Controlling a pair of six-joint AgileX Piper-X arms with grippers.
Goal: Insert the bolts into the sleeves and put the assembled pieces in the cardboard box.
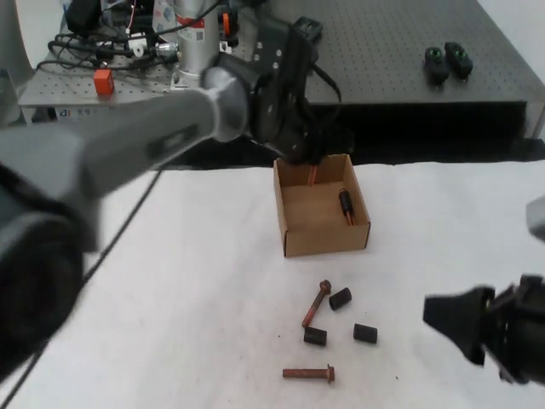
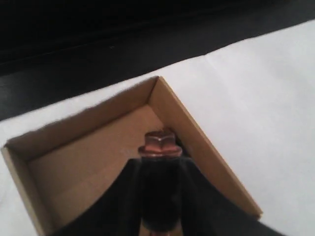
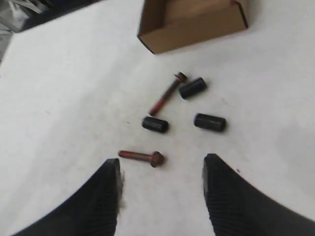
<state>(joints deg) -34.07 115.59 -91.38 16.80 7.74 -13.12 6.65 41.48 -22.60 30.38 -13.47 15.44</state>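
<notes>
Clenching a sleeved bolt (image 2: 158, 145), the left gripper (image 2: 160, 172) hangs over the cardboard box (image 2: 199, 142); the right gripper (image 3: 161, 162), spread wide, holds nothing, four o'clock of it.

Open brown cardboard box (image 1: 328, 239) holds one black-sleeved copper bolt (image 1: 346, 203), a second sleeved bolt (image 2: 158, 147) upright over it; two bare bolts (image 1: 317, 304) (image 1: 308, 372) and three black sleeves (image 1: 341, 298) (image 1: 315, 336) (image 1: 365, 333) lie nearby.

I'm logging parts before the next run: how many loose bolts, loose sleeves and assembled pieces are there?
Loose bolts: 2
Loose sleeves: 3
Assembled pieces: 2, one in the cardboard box, one in the left gripper
Total: 7
</notes>
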